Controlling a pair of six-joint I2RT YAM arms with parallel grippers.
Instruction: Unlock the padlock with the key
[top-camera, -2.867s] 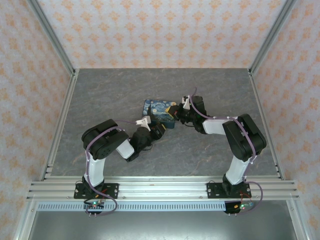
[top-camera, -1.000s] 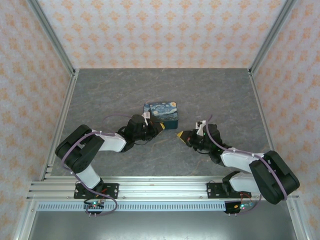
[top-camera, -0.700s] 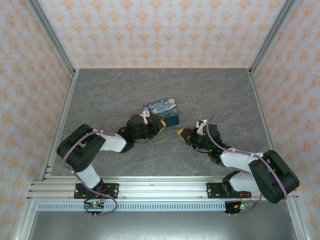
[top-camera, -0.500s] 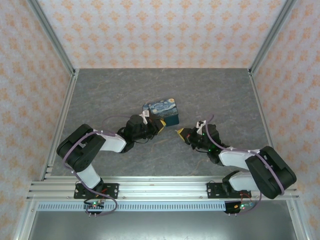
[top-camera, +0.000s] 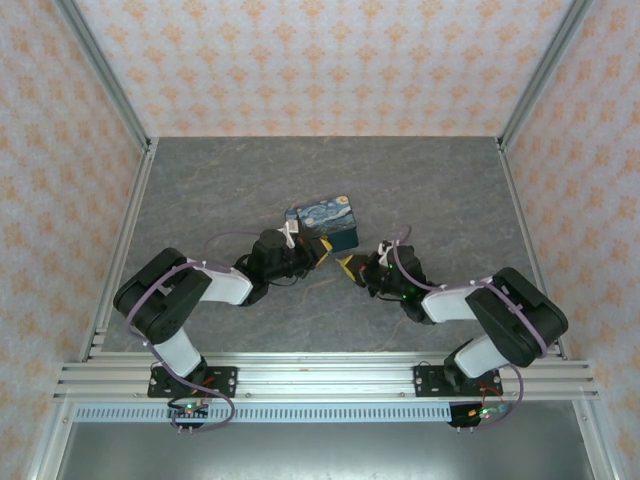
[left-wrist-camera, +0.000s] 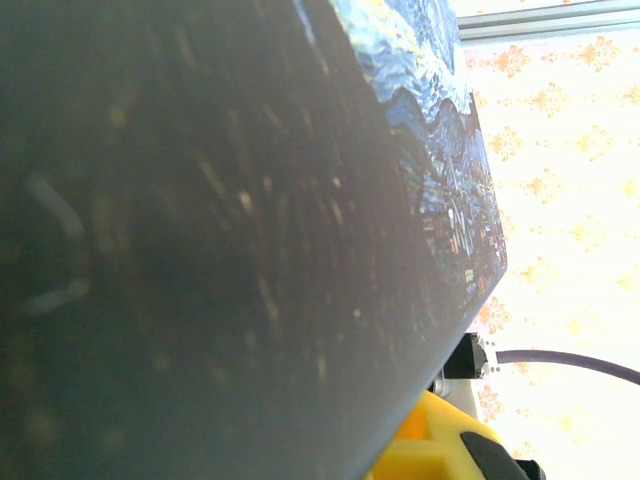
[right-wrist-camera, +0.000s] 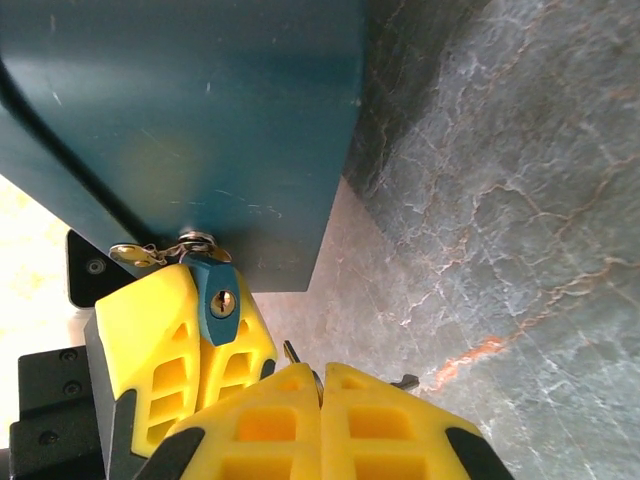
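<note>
A box (top-camera: 325, 222) painted with a starry night, with teal sides (right-wrist-camera: 200, 110), lies mid-table. From its near edge hangs a small teal padlock (right-wrist-camera: 220, 300) with a brass keyhole, its silver shackle and a fine chain above it. My left gripper (top-camera: 320, 250) is shut on the padlock, a yellow finger (right-wrist-camera: 155, 335) on each side of it. My right gripper (right-wrist-camera: 320, 372) is shut on the key, whose thin metal tip (right-wrist-camera: 290, 352) pokes out just right of and below the keyhole, not touching it. In the left wrist view the box's dark side (left-wrist-camera: 200, 250) is pressed close.
The grey marbled table top (top-camera: 430, 190) is ringed by aluminium rails (top-camera: 125, 240) and wallpapered walls. Both forearms lie low over the table in front of the box, and a ribbed front rail (top-camera: 320, 380) runs by the arm bases.
My right gripper has moved back toward the arm bases, above the table, to the left gripper and the box's near edge. The left gripper has shut and risen a little.
</note>
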